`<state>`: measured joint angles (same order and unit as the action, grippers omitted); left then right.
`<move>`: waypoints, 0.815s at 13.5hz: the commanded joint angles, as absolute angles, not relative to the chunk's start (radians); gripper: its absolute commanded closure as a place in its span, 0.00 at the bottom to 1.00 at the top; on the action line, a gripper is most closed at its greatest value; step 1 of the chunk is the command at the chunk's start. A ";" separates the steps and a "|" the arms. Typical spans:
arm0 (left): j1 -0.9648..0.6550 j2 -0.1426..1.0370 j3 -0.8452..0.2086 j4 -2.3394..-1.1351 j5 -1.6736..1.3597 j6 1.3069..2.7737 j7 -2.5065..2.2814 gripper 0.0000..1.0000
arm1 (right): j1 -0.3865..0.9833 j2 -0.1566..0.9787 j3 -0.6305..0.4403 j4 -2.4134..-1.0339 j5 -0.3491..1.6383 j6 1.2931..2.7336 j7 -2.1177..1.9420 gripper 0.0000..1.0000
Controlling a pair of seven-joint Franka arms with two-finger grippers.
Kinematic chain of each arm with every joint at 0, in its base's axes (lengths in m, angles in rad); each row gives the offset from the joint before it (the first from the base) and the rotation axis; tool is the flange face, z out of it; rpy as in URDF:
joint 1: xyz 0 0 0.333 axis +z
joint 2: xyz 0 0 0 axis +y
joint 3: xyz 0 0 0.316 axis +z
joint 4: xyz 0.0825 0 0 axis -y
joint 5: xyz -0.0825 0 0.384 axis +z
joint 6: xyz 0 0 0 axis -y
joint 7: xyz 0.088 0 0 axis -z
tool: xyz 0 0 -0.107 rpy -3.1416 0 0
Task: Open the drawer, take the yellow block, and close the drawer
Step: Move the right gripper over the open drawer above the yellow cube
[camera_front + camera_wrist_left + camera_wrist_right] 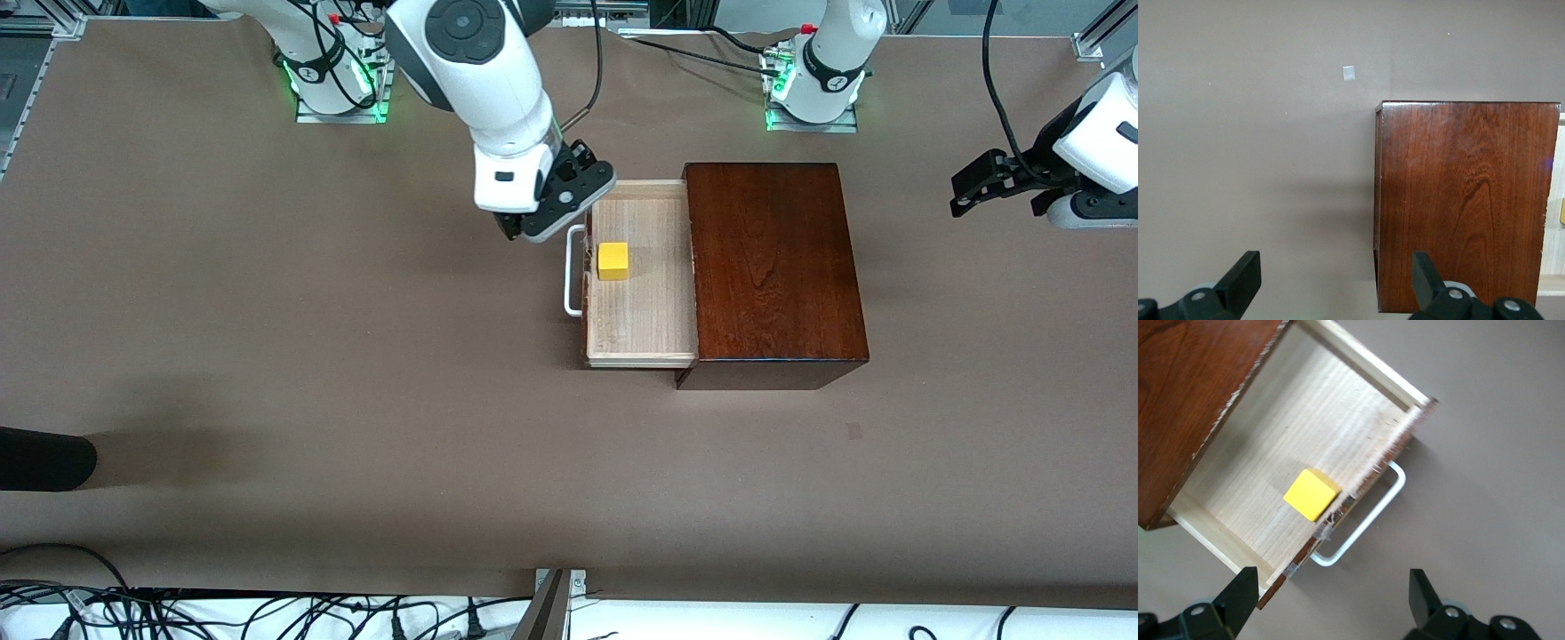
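Yellow block (613,260) sits in pulled-out drawer (653,329); right end effector (533,229) and left end effector (996,187) spread wide, empty.

my right gripper (544,218) hangs from an arm reaching in from its base, wrist tilted, fingers (1238,595) spread wide with nothing between them. my left gripper (969,188) waits out at my left arm's end, pointing down, fingers (1243,277) apart and empty.
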<state>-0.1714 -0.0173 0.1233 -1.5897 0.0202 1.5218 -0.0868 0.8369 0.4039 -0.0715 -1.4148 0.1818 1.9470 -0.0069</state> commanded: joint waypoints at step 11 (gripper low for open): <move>-0.153 0.017 0.118 -1.543 0.026 1.523 -0.083 0.00 | 0.962 0.594 -0.084 -1.361 0.131 2.131 -0.376 0.00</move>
